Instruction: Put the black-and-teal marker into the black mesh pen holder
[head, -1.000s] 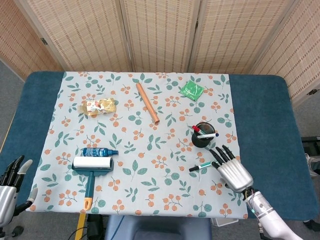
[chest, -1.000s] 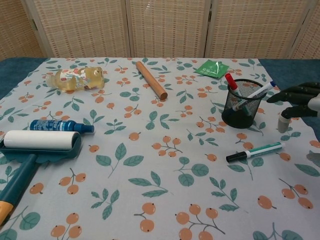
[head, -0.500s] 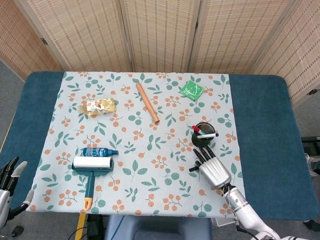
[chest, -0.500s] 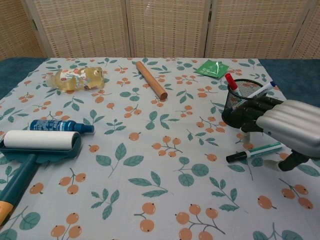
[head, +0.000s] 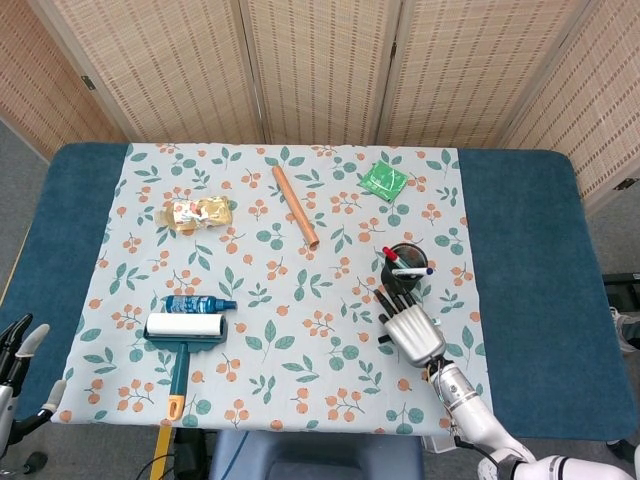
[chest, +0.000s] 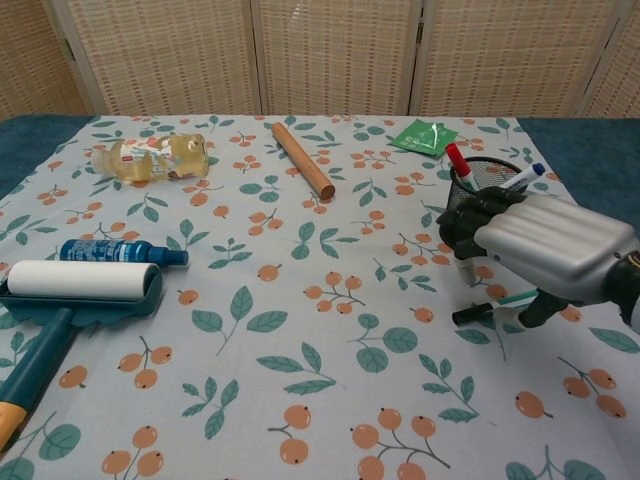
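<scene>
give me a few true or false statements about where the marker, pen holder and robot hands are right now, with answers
1. The black-and-teal marker lies on the tablecloth. True.
2. The right robot hand is above the marker. True.
3. The black mesh pen holder is empty. False: it holds a red-capped and a blue-capped pen.
4. The left robot hand rests on the lint roller. False: it sits at the table's edge, apart from the roller.
5. The wooden stick stands in the pen holder. False: it lies flat on the cloth.
</scene>
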